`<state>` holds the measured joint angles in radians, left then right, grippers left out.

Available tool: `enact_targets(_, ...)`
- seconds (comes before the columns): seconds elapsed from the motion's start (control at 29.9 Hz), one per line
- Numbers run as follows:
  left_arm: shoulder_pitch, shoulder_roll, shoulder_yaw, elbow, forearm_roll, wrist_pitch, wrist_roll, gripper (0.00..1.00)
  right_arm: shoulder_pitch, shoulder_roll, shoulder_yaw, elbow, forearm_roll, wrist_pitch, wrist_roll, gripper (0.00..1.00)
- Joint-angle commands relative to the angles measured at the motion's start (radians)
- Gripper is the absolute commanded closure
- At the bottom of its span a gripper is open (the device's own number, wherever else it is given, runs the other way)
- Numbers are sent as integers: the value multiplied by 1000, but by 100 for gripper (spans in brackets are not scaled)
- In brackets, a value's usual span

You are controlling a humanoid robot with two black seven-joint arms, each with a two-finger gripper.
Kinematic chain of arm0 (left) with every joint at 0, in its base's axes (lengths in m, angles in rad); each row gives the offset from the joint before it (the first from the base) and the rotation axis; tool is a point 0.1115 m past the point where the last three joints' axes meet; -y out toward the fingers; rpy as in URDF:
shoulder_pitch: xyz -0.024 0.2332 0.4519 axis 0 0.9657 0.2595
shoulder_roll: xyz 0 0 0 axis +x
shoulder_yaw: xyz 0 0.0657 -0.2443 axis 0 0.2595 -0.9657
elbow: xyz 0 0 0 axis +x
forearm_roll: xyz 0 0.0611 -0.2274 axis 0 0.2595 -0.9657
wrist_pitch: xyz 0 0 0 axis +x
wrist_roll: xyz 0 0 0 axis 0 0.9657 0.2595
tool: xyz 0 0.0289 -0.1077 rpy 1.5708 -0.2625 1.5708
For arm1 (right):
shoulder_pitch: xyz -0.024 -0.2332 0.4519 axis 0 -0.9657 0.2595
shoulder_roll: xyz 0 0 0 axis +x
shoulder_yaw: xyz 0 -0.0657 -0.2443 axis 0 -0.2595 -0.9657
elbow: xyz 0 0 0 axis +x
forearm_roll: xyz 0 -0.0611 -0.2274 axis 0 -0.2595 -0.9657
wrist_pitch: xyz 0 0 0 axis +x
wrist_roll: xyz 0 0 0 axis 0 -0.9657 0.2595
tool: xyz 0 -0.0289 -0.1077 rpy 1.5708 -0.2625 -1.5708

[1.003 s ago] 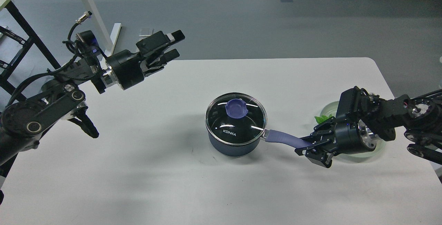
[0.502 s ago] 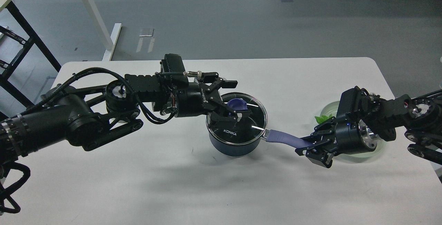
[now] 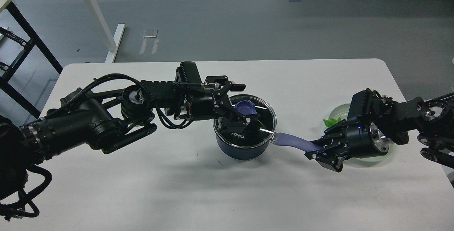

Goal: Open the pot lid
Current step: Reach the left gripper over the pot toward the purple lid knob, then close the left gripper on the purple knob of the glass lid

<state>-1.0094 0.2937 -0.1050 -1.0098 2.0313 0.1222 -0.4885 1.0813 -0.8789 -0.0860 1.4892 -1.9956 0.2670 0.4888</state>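
A dark blue pot (image 3: 241, 150) with a glass lid (image 3: 260, 126) marked KONKA stands mid-table. The lid has a purple knob (image 3: 245, 108). My left gripper (image 3: 242, 104) reaches in from the left over the lid, open, with one finger on each side of the knob. Whether the fingers touch the knob I cannot tell. My right gripper (image 3: 316, 150) is shut on the end of the pot's purple handle (image 3: 293, 141), low over the table to the right of the pot.
A pale green plate (image 3: 336, 111) with green leaves (image 3: 331, 122) sits at the right, partly hidden behind my right wrist. The white table (image 3: 142, 188) ends just beyond it. A black frame and white table legs stand on the floor at the far left.
My left arm swung from the far left over to the pot and set its open fingers around the knob. The pot shifted slightly right. The right gripper kept its hold.
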Motion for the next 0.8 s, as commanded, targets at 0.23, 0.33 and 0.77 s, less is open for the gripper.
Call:
enact_targets(0.23,25,-10,13,16,0,4,0,1,-1,0,0,0,1,0,0,75)
enact_targets(0.33,26,-24,16,43,0,5,0,1,-1,0,0,0,1,0,0,75)
enact_targets(0.77,34,-28,25,63,1,5,0,4,-1,0,0,0,1,0,0,74)
